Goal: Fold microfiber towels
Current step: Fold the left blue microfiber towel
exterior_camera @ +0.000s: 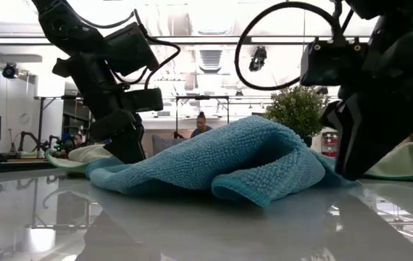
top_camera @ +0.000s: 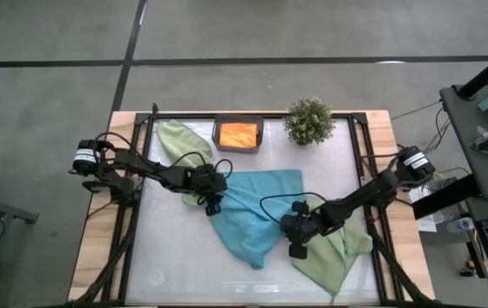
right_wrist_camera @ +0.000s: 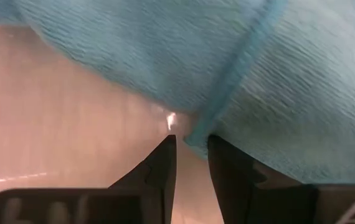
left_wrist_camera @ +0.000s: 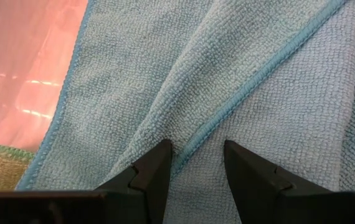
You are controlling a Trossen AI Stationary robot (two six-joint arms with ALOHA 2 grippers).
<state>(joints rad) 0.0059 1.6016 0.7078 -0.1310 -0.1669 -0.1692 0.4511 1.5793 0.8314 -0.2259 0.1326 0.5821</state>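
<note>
A teal-blue microfiber towel (top_camera: 257, 214) lies crumpled mid-table, humped in the middle (exterior_camera: 257, 156). My left gripper (top_camera: 212, 204) is down on its left end, part open on the cloth. My right gripper (top_camera: 298, 250) stands low at the towel's near right edge. Its fingers are a narrow gap apart, with bare table between them and the hemmed edge (right_wrist_camera: 227, 106) just past their tips. A sage green towel (top_camera: 340, 252) lies partly under the teal one at the near right. Another green towel (top_camera: 175, 141) lies at the far left. An orange towel (top_camera: 238, 134) sits in the tray. My left gripper stands part open at a raised ridge of the teal towel with its hemmed edge (left_wrist_camera: 196, 144) between its two fingers, at the towel's left end. The hem lies over another layer, but neither is held. The fingers slant down from the table's left. The towel rests on the table there. My right gripper's fingertips (right_wrist_camera: 168, 146) stand at the towel's hem; whether they touch it, I cannot tell.
A dark grey tray (top_camera: 217, 137) and a small potted plant (top_camera: 309, 120) stand at the far edge. A black frame (top_camera: 145, 171) runs along the table's sides. Bare tabletop shows at the near left (top_camera: 175, 257). A person (exterior_camera: 201, 125) shows in the room behind.
</note>
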